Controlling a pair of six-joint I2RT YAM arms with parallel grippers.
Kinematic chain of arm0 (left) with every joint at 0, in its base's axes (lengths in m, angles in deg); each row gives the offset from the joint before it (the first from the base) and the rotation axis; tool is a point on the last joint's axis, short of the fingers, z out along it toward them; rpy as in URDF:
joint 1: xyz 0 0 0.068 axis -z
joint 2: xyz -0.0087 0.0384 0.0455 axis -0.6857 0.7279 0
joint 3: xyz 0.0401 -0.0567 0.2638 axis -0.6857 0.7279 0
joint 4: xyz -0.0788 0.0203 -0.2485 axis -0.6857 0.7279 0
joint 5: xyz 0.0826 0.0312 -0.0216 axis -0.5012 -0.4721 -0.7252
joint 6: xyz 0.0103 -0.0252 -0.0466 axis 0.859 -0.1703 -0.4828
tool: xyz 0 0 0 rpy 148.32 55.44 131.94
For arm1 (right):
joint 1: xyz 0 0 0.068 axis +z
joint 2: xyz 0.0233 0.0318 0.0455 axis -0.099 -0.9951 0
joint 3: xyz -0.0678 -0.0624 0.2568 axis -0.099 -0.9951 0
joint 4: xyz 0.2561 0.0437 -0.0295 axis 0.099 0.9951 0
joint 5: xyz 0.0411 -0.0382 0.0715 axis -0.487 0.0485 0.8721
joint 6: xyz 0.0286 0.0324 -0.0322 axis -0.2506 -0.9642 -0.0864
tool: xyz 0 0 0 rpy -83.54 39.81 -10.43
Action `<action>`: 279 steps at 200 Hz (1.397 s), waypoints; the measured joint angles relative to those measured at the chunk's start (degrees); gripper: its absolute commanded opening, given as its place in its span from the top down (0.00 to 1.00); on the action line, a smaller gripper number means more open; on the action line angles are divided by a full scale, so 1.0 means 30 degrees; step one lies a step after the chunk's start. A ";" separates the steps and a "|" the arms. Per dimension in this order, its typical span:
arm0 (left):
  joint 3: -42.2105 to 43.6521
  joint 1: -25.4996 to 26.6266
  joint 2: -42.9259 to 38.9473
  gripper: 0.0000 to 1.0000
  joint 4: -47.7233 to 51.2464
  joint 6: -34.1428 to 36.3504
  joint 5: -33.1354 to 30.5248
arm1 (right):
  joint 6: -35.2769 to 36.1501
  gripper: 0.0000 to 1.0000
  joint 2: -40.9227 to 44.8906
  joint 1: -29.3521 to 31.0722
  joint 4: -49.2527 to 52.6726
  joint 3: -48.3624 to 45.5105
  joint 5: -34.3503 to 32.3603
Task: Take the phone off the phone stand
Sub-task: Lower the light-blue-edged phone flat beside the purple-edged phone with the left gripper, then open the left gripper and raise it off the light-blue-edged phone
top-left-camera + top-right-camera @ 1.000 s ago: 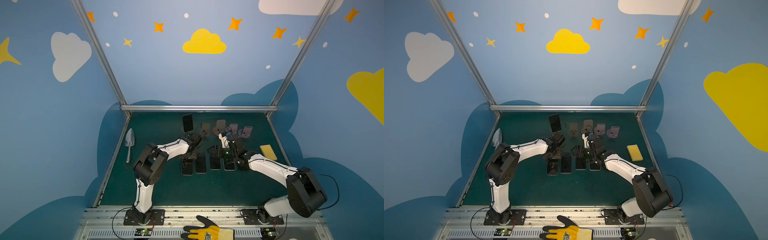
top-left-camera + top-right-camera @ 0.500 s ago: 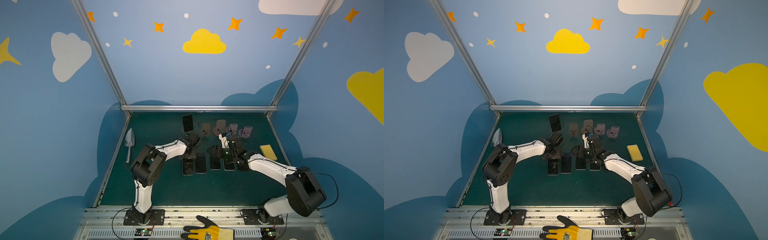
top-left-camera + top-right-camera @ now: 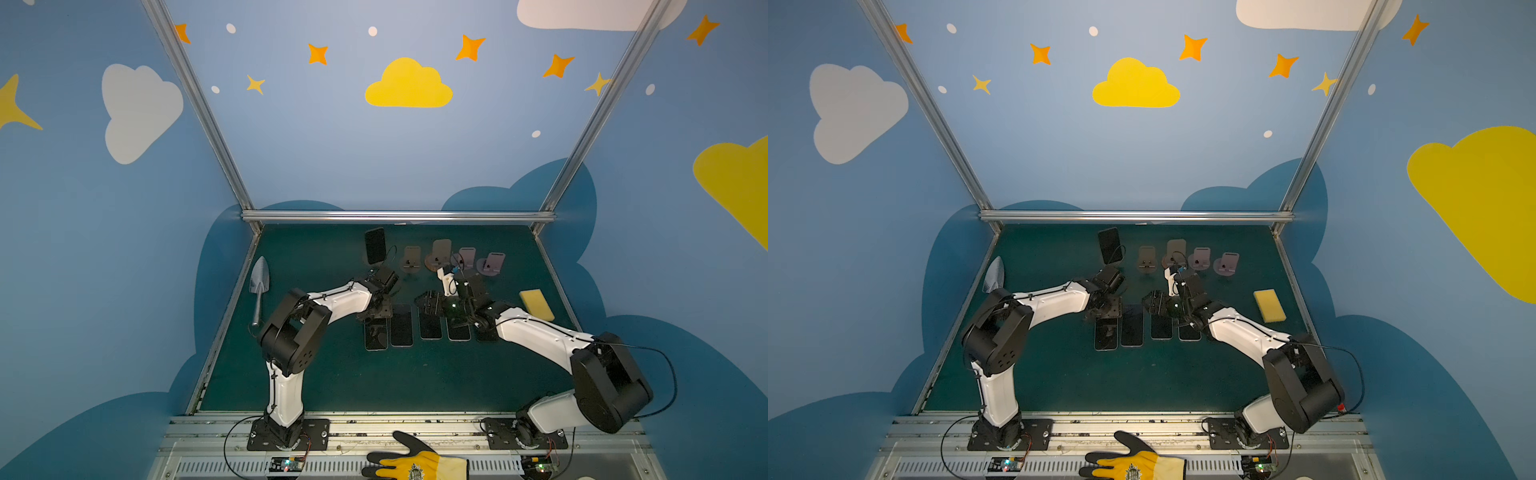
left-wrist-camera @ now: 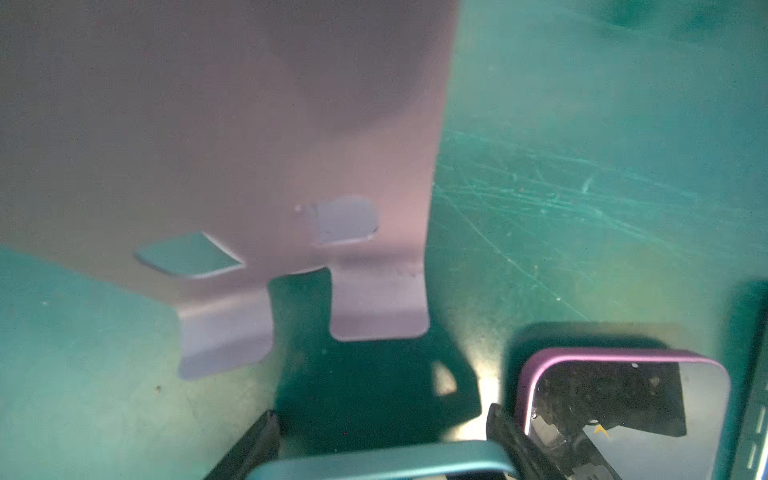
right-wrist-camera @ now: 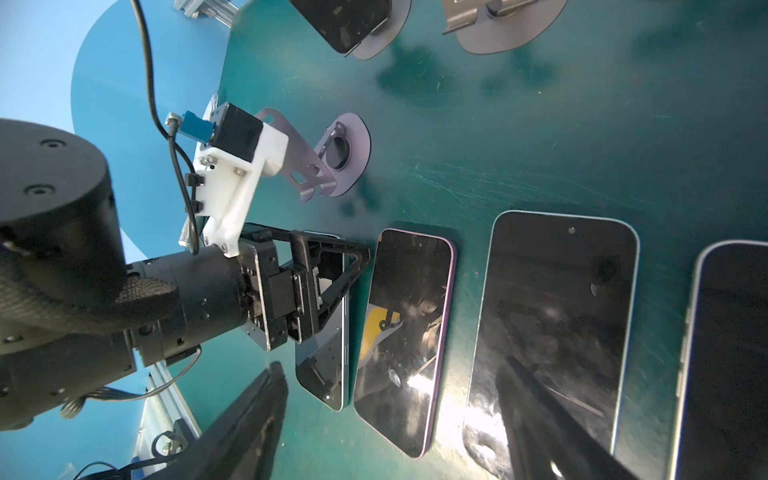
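left pincer (image 5: pixel 328 286): closed on blue-edged phone (image 5: pixel 322 374), down on table (image 3: pixel 374 382) | right pincer (image 3: pixel 430 304): wide, empty | outstanding: black phone (image 3: pixel 375 245) upright on stand (image 5: pixel 386 37) beyond left pincer

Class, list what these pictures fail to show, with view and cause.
1. Left wrist view: phone stand blurred, too close, cut by frame.
2. Same view: teal phone mostly cut off by frame edge.
3. Both top views: right arm covers right end of phone row.

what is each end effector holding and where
The left end effector grips the blue-edged phone by its long edges near one end; the right end effector holds nothing.
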 measured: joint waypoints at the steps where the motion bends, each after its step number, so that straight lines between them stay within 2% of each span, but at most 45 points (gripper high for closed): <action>1: 0.0000 0.0000 0.0000 0.30 0.0000 0.0000 0.0000 | -0.0007 0.20 0.0000 0.0000 0.0000 0.0000 0.0000; 213: -0.0073 0.0138 -0.0022 0.21 0.0153 -0.0066 -0.0073 | -0.0328 0.20 -0.0415 0.0000 -0.0430 -0.0007 0.0189; 242: -0.0109 0.0168 -0.0794 0.11 0.1246 -0.0058 -0.0102 | -0.0211 0.19 -0.0240 0.0000 -0.0452 -0.0168 -0.0015; 279: -0.1552 0.0051 -0.3694 0.00 0.2390 0.0430 -0.0721 | -0.0080 0.18 0.0459 -0.0029 -0.0423 -0.0386 -0.0641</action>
